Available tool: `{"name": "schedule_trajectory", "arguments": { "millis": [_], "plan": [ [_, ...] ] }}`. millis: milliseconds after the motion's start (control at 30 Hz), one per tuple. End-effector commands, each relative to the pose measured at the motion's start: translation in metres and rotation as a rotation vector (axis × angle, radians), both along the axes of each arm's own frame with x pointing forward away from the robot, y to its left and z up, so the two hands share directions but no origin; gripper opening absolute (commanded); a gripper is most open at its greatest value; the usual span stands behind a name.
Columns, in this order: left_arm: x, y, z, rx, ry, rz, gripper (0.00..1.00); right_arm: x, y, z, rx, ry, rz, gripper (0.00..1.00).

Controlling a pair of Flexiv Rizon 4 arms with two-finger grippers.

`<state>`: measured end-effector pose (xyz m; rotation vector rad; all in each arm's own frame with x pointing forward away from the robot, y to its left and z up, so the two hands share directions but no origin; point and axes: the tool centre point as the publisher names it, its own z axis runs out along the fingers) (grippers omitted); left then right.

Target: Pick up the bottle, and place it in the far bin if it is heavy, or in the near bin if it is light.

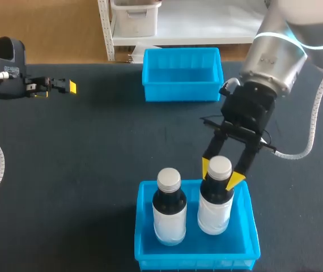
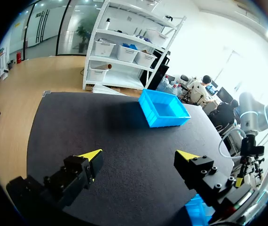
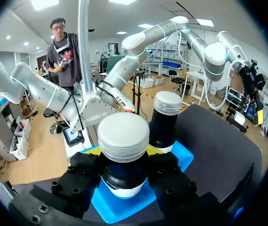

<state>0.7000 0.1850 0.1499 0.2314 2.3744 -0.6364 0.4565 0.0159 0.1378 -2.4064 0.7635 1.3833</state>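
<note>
Right gripper (image 1: 221,174): lower right of centre, fingers closed on the neck of a bottle (image 1: 215,207), yellow tips on either side under its cap.
Bottle: upright in the near bin (image 1: 140,241), close to its right wall, just beside a second bottle (image 1: 169,211).
Far bin (image 1: 181,93): upper centre, dark table (image 1: 93,153) stretching between the bins.
Left gripper (image 2: 141,155): upper left, fingers wide apart, holding nothing.

On the dark table (image 1: 82,170) stand a far bin (image 1: 182,93) and a near bin (image 1: 195,262).
</note>
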Motion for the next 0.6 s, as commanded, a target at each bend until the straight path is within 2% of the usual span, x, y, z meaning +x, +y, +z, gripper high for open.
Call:
{"name": "schedule_trajectory", "arguments": {
  "millis": [33,67,100,133,167,467,600],
  "plan": [
    [0.0,0.0,0.0,0.0,0.0,0.0,1.0,-0.001,-0.003,-0.002,0.005,-0.002,-0.005,0.25],
    [0.0,0.0,0.0,0.0,0.0,0.0,1.0,-0.001,-0.003,-0.003,0.006,-0.001,-0.007,0.41],
    [0.0,0.0,0.0,0.0,0.0,0.0,1.0,-0.001,-0.004,-0.003,0.007,0.001,-0.008,0.49],
    [0.0,0.0,0.0,0.0,0.0,0.0,1.0,-0.001,-0.004,-0.003,0.008,0.002,-0.01,0.91],
    [0.0,0.0,0.0,0.0,0.0,0.0,1.0,-0.001,-0.005,-0.003,0.008,0.003,-0.01,1.0],
    [0.0,0.0,0.0,0.0,0.0,0.0,1.0,0.005,-0.015,-0.006,-0.03,0.019,-0.039,1.0],
    [0.0,0.0,0.0,0.0,0.0,0.0,1.0,0.023,-0.037,-0.01,-0.072,0.052,-0.159,1.0]
  ]
}}
